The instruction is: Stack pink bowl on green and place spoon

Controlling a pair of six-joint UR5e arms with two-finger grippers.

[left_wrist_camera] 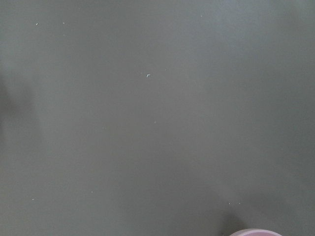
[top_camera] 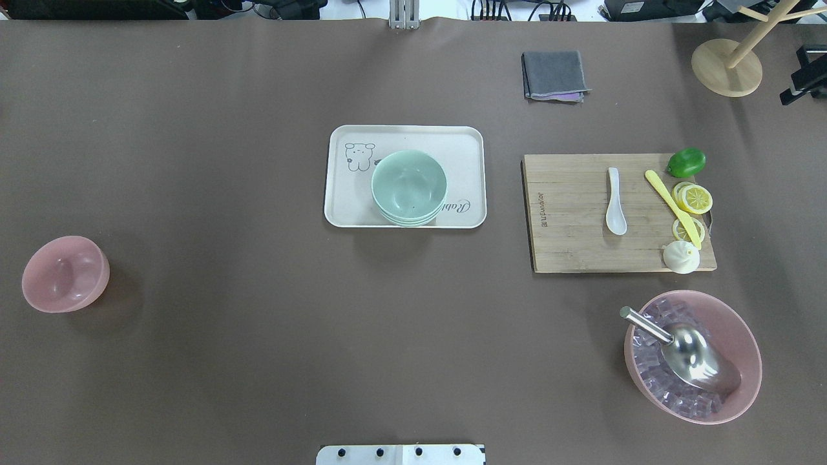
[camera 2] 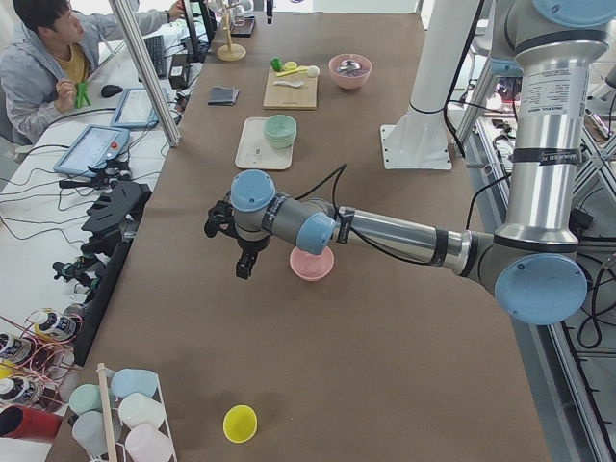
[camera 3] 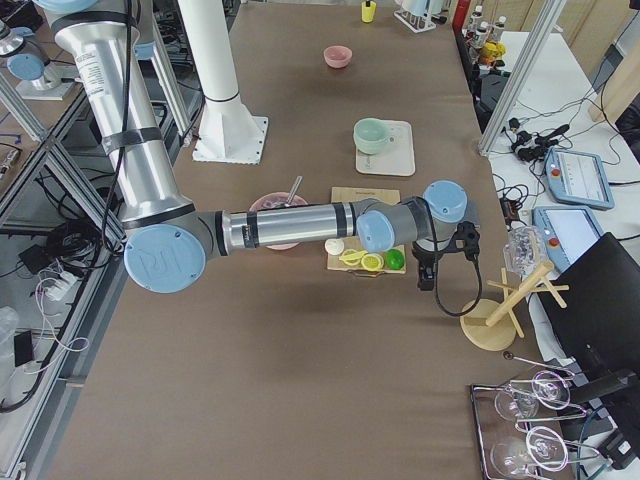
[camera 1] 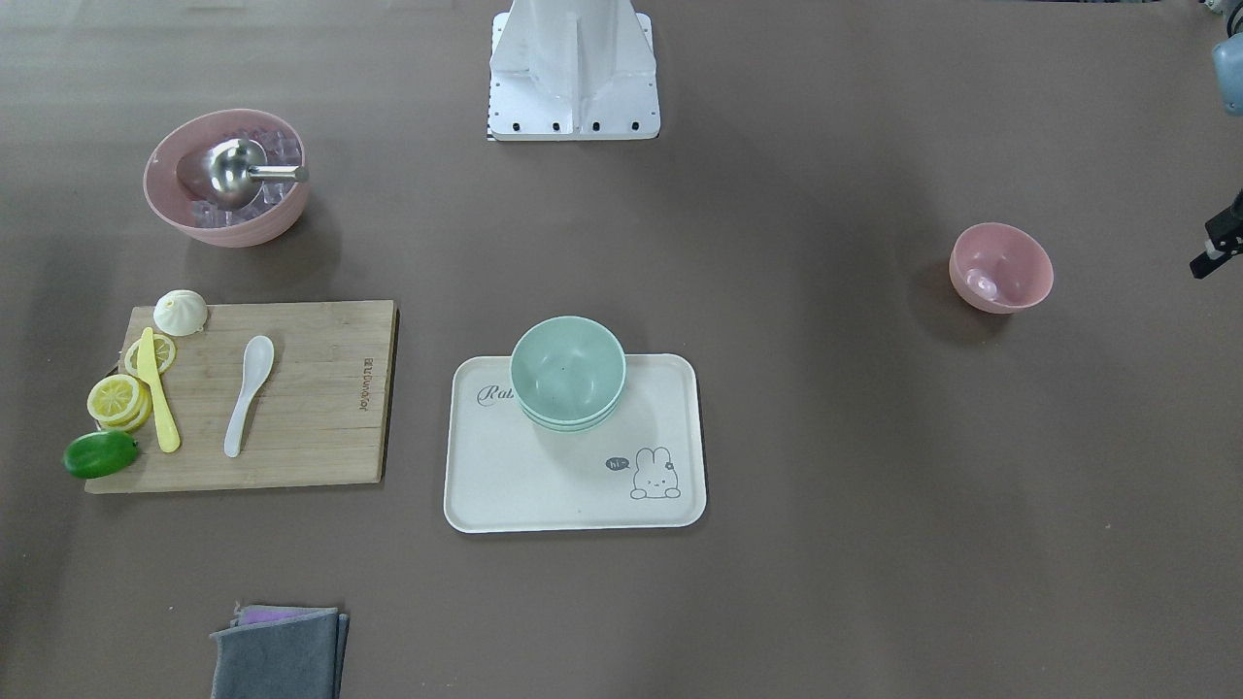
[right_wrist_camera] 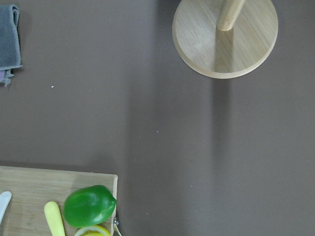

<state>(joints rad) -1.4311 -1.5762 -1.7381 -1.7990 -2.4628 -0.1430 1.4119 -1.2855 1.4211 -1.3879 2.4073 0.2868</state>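
Observation:
A small pink bowl (top_camera: 64,274) stands alone on the brown table at my far left; it also shows in the front view (camera 1: 1000,267), and its rim peeks into the left wrist view (left_wrist_camera: 253,232). Stacked green bowls (top_camera: 408,187) sit on a cream tray (top_camera: 420,139) mid-table. A white spoon (top_camera: 615,201) lies on a wooden cutting board (top_camera: 568,245). My left gripper (camera 1: 1216,254) hovers beyond the pink bowl, at the frame's edge. My right gripper (top_camera: 798,84) hovers past the board's far right corner. I cannot tell whether either gripper is open or shut.
A large pink bowl (top_camera: 691,355) of ice cubes holds a metal scoop. On the board's right end lie a yellow knife (top_camera: 672,206), lemon slices, a lime (top_camera: 686,162) and a white bun. A grey cloth (top_camera: 554,75) and a wooden stand (top_camera: 727,68) are at the back.

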